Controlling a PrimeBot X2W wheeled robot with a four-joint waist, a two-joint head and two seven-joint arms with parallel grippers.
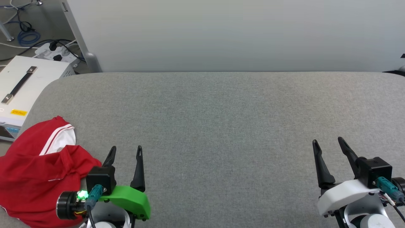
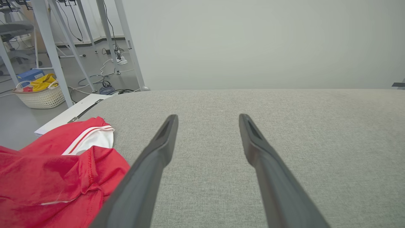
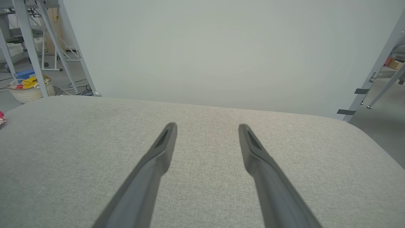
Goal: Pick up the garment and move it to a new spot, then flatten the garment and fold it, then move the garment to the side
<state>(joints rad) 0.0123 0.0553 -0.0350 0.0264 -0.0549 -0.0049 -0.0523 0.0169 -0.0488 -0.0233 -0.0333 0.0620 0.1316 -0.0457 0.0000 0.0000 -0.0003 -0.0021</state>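
Shirt [image 1: 34,171] crumpled in heap at 8 o'clock corner of table [image 1: 221,126]. Left gripper [image 1: 126,147] just beside it, shirt at its 9 o'clock; fingers spread, empty. Right gripper [image 1: 327,139] at 4 o'clock, spread, empty, well apart from shirt. Step, likely: first pickup, not yet begun. Next: left gripper toward 9 o'clock, down onto fold, pinch.

The head view looks steeply down from above onto the grey desk [image 1: 221,120]. Each wrist view sits low and close over it, facing the pale wall [image 2: 253,41] beyond. Head and left wrist views share the garment [image 1: 28,171] at the desk's left end; both wrist views share the floor basket [image 2: 41,96]
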